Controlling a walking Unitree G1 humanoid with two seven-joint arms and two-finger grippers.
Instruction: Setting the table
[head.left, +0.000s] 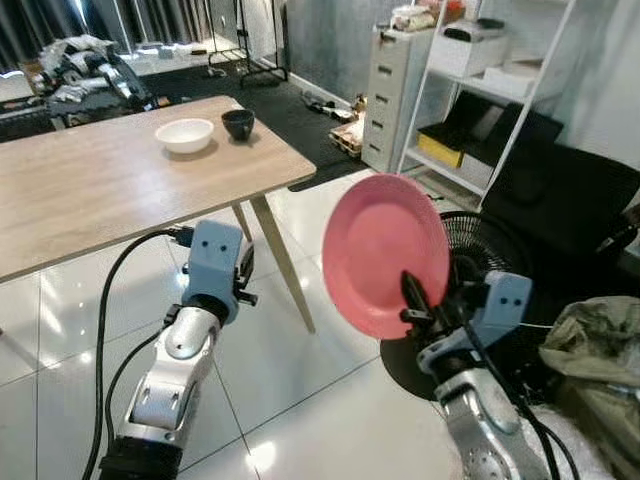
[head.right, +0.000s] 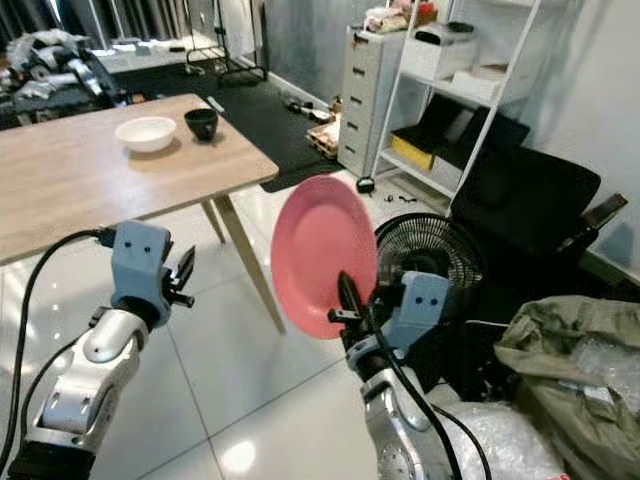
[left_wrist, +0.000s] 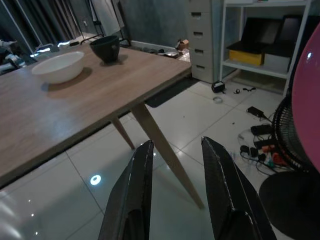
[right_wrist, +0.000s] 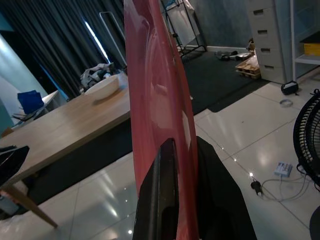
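- The right gripper (head.left: 415, 305) is closed on the lower rim of a pink plate (head.left: 385, 250); one black finger lies on each face of the plate, as seen in the right wrist view.
- The plate is held nearly upright, on edge, above the tiled floor (head.left: 300, 390), off the table's 4 o'clock corner and clear of it.
- A black fan (head.right: 430, 250) stands on the floor just behind the plate, at 1 o'clock from the right gripper.
- The left gripper (left_wrist: 175, 195) is held with its two fingers parted and nothing between them; it is raised beside the table's near edge, at 9 o'clock from the plate.
- A wooden table (head.left: 90, 190) is seen at 11 o'clock from the left gripper.
- A white bowl (head.left: 185, 134) and a dark bowl (head.left: 237, 123) are set side by side near the table's far right corner, close together but not touching.
- A white shelf (head.left: 480, 90) and a drawer unit (head.left: 390, 95) are placed at 12 o'clock beyond the plate.
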